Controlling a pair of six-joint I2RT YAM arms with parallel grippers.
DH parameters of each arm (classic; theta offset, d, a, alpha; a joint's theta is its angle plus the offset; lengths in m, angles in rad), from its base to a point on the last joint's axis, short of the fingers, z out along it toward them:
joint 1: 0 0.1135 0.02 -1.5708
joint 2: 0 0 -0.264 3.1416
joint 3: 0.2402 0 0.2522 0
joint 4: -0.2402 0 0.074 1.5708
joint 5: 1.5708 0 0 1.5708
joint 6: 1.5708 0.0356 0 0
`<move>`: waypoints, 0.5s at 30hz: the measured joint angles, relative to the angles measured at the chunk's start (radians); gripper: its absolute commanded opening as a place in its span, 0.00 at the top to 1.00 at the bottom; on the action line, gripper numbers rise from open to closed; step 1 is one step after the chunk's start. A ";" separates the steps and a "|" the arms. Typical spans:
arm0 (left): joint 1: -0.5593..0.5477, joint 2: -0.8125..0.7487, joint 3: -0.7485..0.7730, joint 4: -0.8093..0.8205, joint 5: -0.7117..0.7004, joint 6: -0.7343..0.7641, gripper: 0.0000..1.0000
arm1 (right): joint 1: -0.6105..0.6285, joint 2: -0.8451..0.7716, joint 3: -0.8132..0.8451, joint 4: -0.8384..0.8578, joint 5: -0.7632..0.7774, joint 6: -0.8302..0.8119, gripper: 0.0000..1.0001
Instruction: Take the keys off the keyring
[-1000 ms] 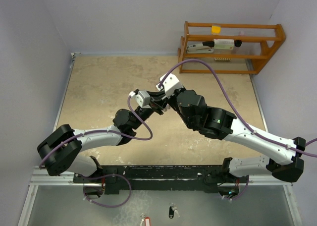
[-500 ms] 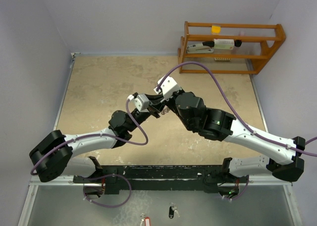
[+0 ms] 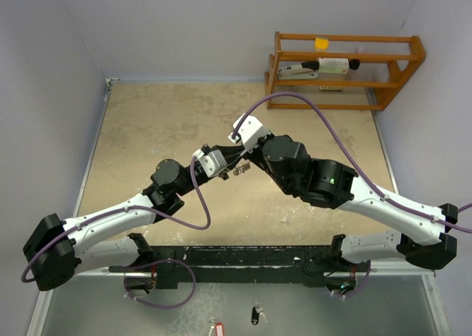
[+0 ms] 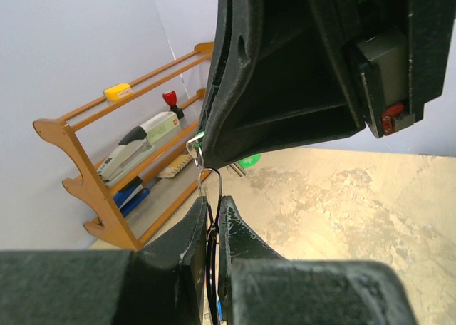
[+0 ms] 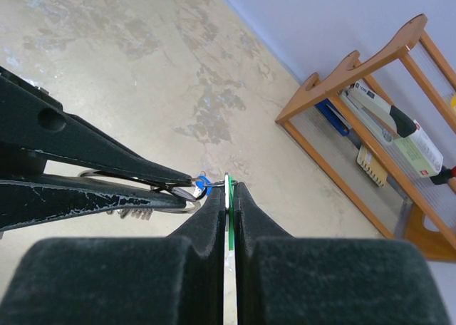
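Both grippers meet above the middle of the table. My left gripper is shut on the keyring, a thin wire ring that runs between its fingers. My right gripper is shut on the green-headed key, which is clamped edge-on between its pads. The blue-headed key shows only as a small blue head at the ring, just left of the right fingertips. Small silver pieces hang below the two grippers, above the table. The left fingers reach in from the left in the right wrist view.
A wooden rack with a stapler and small items stands at the back right; it also shows in the left wrist view and the right wrist view. A black-tagged key and a red-tagged key lie below the arm bases.
The left arm has stretched out, with its elbow and shoulder swung down and to the left. The right gripper has shifted only slightly. Both grippers stay shut, and the hanging silver pieces now show between them.
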 measured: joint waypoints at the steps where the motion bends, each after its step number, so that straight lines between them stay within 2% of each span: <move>1: 0.001 -0.004 0.002 -0.011 0.005 0.006 1.00 | 0.000 0.000 0.000 -0.001 -0.004 0.000 1.00; 15: 0.013 -0.011 0.008 -0.067 0.092 0.016 1.00 | -0.002 0.000 0.000 -0.039 -0.043 -0.002 1.00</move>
